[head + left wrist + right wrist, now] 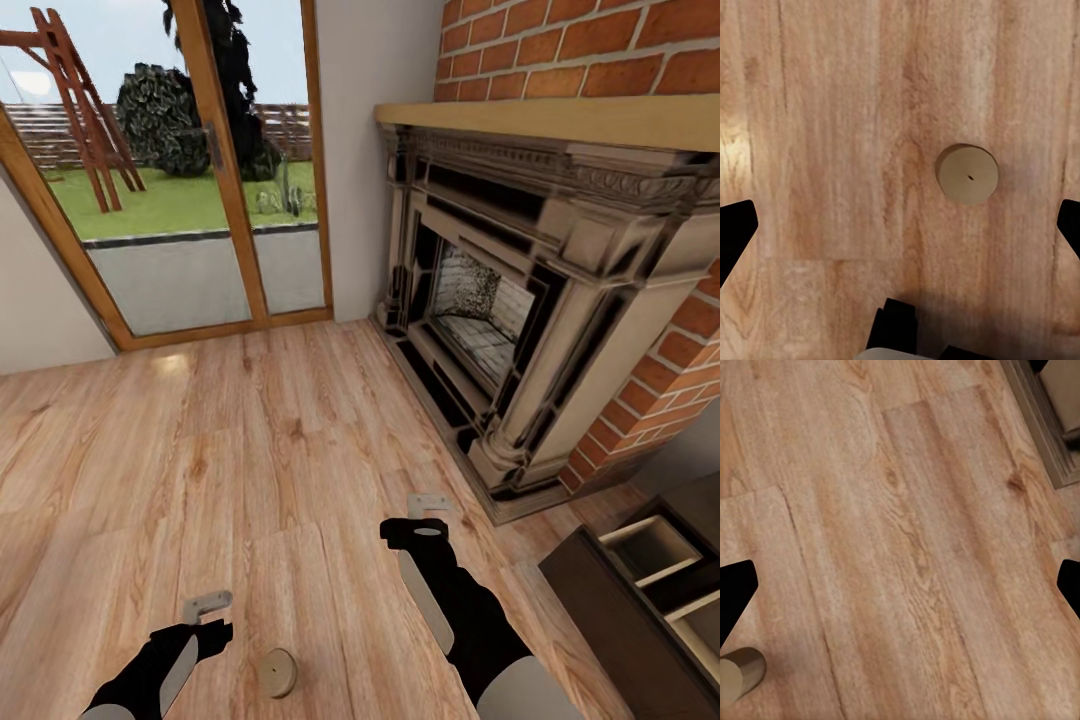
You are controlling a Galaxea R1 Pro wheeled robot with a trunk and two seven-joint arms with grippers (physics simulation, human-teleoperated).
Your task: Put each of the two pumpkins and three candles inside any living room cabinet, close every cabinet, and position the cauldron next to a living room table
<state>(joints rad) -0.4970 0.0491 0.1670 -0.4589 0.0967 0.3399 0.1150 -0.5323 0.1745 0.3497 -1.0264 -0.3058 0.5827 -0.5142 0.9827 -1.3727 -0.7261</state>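
One candle (278, 672) is standing upright on the wood floor (250, 450), between the two arms, just beside the left tool (207, 605). Left tool is hovering with fingers spread, holding nothing. Right tool (428, 507) is also spread and empty, nearer the fireplace (520, 300). Cabinet (640, 600) is sitting at right, drawers (652, 548) open.

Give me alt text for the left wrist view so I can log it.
A single beige candle stands upright on the wooden floor, seen from directly above, its flat round top showing a tiny dark wick mark. The left gripper's dark fingertips sit wide apart at the picture's edges, holding nothing.
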